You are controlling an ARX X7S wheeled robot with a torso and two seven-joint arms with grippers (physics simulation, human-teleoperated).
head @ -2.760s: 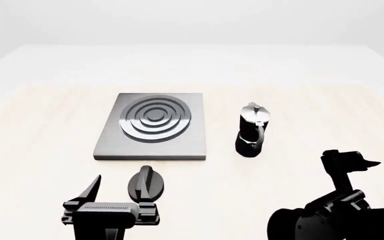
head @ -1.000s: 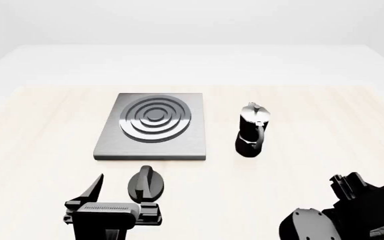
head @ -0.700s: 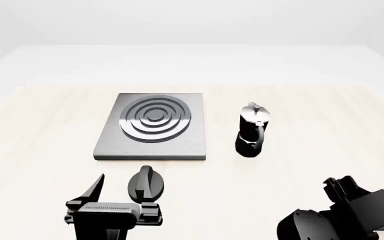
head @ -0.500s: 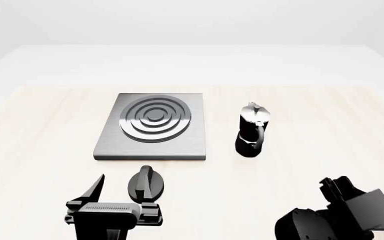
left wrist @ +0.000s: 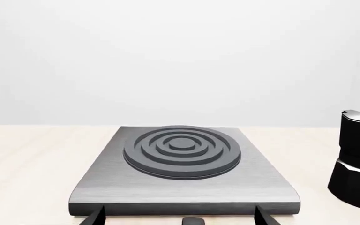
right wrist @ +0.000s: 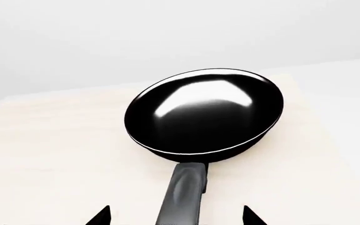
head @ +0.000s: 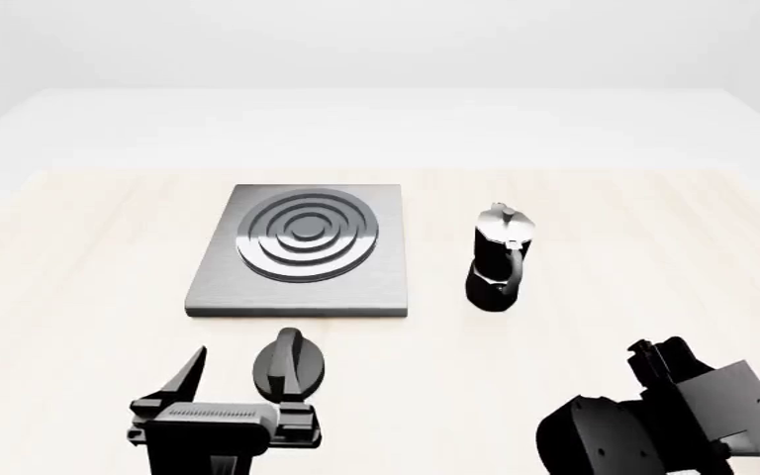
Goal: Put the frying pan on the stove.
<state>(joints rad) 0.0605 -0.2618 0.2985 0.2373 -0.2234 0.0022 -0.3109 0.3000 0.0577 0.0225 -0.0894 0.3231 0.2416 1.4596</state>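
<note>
Glossy black round frying pan (right wrist: pixel 206 112), dark grey handle: on pale wooden table (right wrist: pixel 48 154), handle between parted tips of right hand (right wrist: pixel 176 216). Grey square metal stove (head: pixel 304 247): bare. Left hand (left wrist: pixel 178 216): released.

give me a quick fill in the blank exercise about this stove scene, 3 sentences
1. In the right wrist view, the glossy black frying pan lies on the pale wooden table with its long grey handle pointing toward the ____.
2. The round dark burner on the flat grey metal stove has nothing on it; the pan is ____ on it yet.
3. In the head view, the black-and-silver moka pot stands to the ____ of the stove.

Missing words: camera; not; right
</note>
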